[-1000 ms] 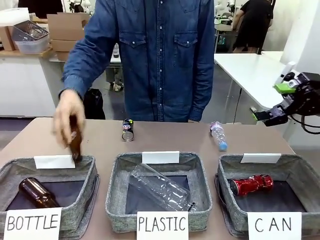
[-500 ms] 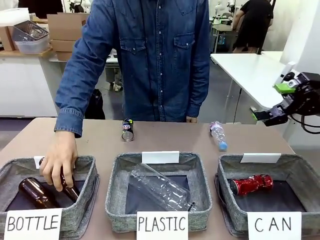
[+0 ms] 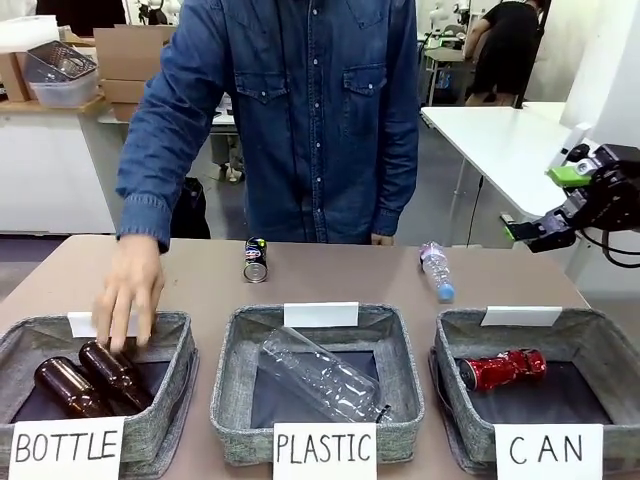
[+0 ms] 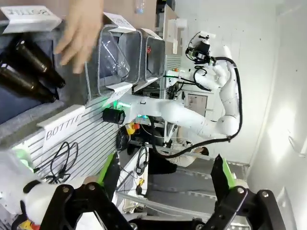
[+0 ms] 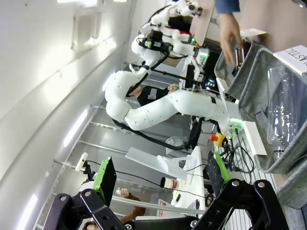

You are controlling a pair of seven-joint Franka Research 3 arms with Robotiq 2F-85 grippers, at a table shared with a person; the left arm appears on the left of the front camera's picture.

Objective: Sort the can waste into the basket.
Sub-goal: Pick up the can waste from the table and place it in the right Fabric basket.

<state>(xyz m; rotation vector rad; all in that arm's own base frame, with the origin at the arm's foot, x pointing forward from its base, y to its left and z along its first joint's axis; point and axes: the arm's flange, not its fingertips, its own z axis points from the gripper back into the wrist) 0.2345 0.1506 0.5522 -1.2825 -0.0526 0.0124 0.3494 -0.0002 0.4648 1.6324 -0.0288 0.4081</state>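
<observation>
A dented red can (image 3: pixel 502 369) lies inside the grey basket (image 3: pixel 446 352) signed "CAN" at the front right. A dark can (image 3: pixel 256 259) with coloured marks lies on the table behind the middle bin, near the person. My right gripper (image 3: pixel 542 203) hangs open in the air beyond the table's right edge, above and behind the basket, holding nothing. In the right wrist view its green-padded fingers (image 5: pixel 105 179) are spread wide around the gripper (image 5: pixel 160 177). My left gripper (image 4: pixel 165 175) is open too, well back from the bins, with nothing between its pads.
The person's hand (image 3: pixel 130 290) hovers over the back rim of the "BOTTLE" bin (image 3: pixel 178 350), which holds two brown bottles (image 3: pixel 112 370). The "PLASTIC" bin (image 3: pixel 225 370) holds a clear bottle (image 3: pixel 325 378). A small plastic bottle (image 3: pixel 437 270) lies on the table's far right.
The person set a second brown bottle into the "BOTTLE" bin, let go and lifted the hand to the bin's back rim. Only my left arm moved.
</observation>
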